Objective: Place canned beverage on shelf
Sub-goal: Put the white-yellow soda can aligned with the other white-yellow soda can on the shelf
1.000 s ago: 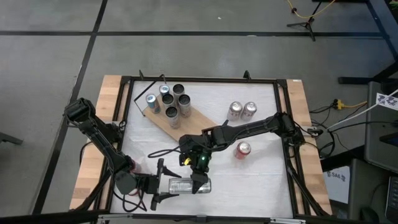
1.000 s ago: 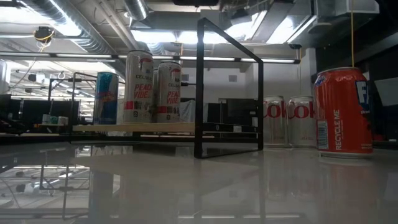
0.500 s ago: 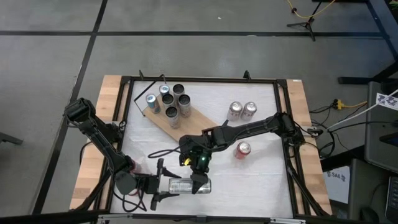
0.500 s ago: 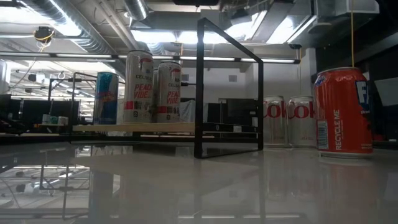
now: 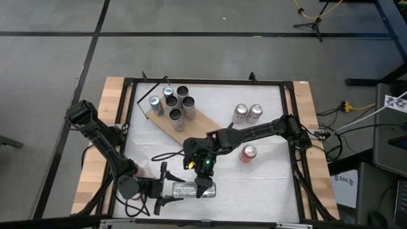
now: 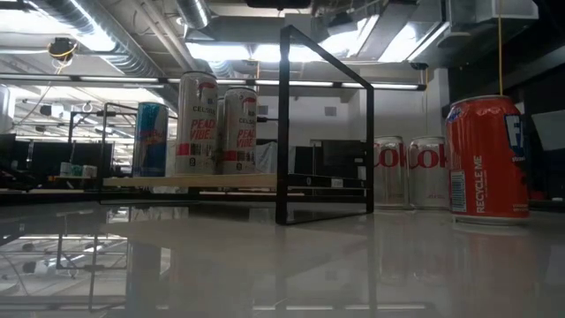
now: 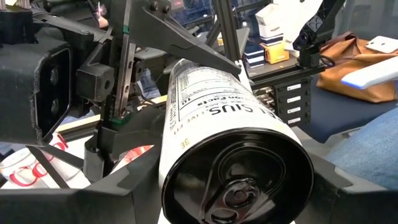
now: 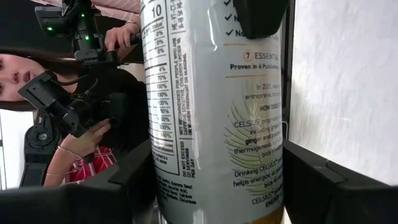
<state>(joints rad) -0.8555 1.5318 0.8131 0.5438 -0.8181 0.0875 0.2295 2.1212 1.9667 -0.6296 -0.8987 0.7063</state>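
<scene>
A white and gold canned beverage [image 5: 186, 189] lies level in the air near the table's front edge, with both grippers shut on it. My left gripper [image 5: 166, 189] is at its left end and my right gripper [image 5: 205, 186] at its right end. In the left wrist view the can [image 7: 230, 143] points its dark end at the camera. In the right wrist view its printed side [image 8: 211, 106] fills the middle of the picture. The shelf [image 5: 191, 130], a light wooden board on a black frame, stands at the far left and bears several cans [image 5: 175, 105]. The low view shows the shelf [image 6: 194, 181] but no gripper. My left gripper pinches the can's round wall near its left end [image 7: 171, 180] between its two fingers [image 7: 118, 186]. The fingers come level from the table's left and lie along the can. The can is level and clear of the table. My right gripper pinches the can's wall [image 8: 155, 174] between its two fingers [image 8: 118, 193], toward the can's right end. The fingers slant down from the far side and lie across the can. The can is clear of the table.
Two silver cans [image 5: 247, 113] and a red can [image 5: 248, 152] stand on the white tabletop right of the shelf. The low view shows the same red can [image 6: 487, 159] and silver cans [image 6: 410, 172]. A person [image 8: 81, 124] stands beyond the table's near edge.
</scene>
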